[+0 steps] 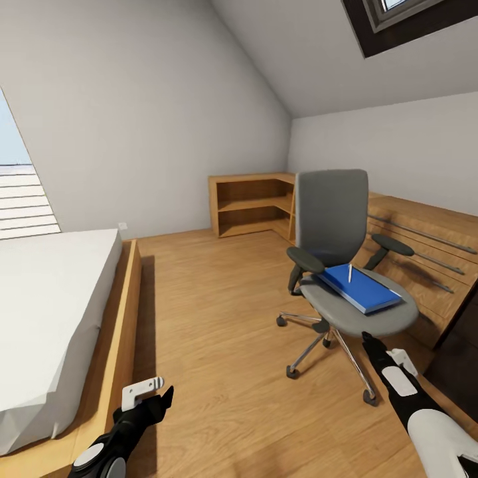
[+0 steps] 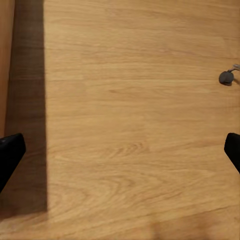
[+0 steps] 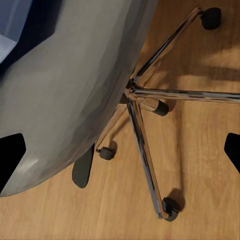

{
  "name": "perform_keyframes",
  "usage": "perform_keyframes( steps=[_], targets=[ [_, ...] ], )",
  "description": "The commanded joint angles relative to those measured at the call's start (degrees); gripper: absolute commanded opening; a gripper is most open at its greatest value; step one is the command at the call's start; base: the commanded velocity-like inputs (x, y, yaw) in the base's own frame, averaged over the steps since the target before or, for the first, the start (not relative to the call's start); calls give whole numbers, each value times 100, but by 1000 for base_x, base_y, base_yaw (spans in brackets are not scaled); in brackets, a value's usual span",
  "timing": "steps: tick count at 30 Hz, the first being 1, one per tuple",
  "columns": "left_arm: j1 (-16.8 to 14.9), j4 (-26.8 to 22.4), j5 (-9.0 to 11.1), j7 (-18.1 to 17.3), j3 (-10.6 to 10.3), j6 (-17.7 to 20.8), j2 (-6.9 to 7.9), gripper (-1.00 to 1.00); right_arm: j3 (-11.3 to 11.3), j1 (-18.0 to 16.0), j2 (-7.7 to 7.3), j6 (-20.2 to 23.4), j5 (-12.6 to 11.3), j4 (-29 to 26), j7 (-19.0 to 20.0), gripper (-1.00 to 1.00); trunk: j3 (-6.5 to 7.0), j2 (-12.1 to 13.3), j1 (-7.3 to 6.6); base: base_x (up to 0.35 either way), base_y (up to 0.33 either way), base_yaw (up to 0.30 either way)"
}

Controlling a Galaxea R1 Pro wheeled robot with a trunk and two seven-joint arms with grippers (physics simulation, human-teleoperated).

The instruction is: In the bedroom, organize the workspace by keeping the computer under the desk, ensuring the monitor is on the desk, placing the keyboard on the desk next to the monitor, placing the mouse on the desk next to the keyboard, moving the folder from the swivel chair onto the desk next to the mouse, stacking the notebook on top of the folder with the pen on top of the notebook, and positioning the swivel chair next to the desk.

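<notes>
Swivel chair [image 1: 338, 265] stands on the wood floor [image 1: 212, 318] right of centre in the head view, backrest upright toward the far wall, black armrests either side, chrome star base on castors underneath. Folder [image 1: 362, 289] lies flat on the seat, bright blue, angled across the cushion and reaching near its right edge. Pen [image 1: 350, 273] rests on top of the folder as a thin pale stick near the folder's back end. Notebook can't be told apart from the folder here. Left tool [image 1: 147, 392] hangs low over bare floor just beside the bed frame [image 1: 123, 332], released: left wrist view has both dark fingertips [image 2: 10, 155] wide apart at the frame edges with only floorboards between them, plus one chair castor [image 2: 226, 77] at the edge. Right tool [image 1: 382, 352] sits low, just beside the front edge of the seat, near the chair base; also released, fingertips [image 3: 11, 157] spread wide in the right wrist view, nothing gripped. That view looks down on the top of the grey seat and the chrome spokes [image 3: 145, 155] with castors on the floor. Low light-wood corner shelf [image 1: 252, 202] stands against the far wall behind the chair. Bed with white mattress [image 1: 46, 299] fills the left side. Wood drawer fronts with long rail handles [image 1: 425, 259] run along the right wall behind the chair.
</notes>
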Motion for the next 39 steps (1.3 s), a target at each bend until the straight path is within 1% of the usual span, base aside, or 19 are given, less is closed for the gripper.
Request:
perform_keyframes(
  steps=[1, 8, 39],
  targets=[
    [0, -9, 61, 37, 2, 24, -3, 100, -10, -4, 1, -10, -58, 5, 26, 100, -4, -2, -1, 0, 0, 0],
    [0, -9, 61, 34, -19, 19, -7, 100, -10, -4, 1, -10, -43, 7, 31, 100, -4, -2, -1, 143, 0, 0],
    [0, -9, 61, 37, -49, 10, -10, 100, -14, -4, 1, -10, -42, 7, 37, 100, -4, -2, -1, 264, -2, 0]
  ],
)
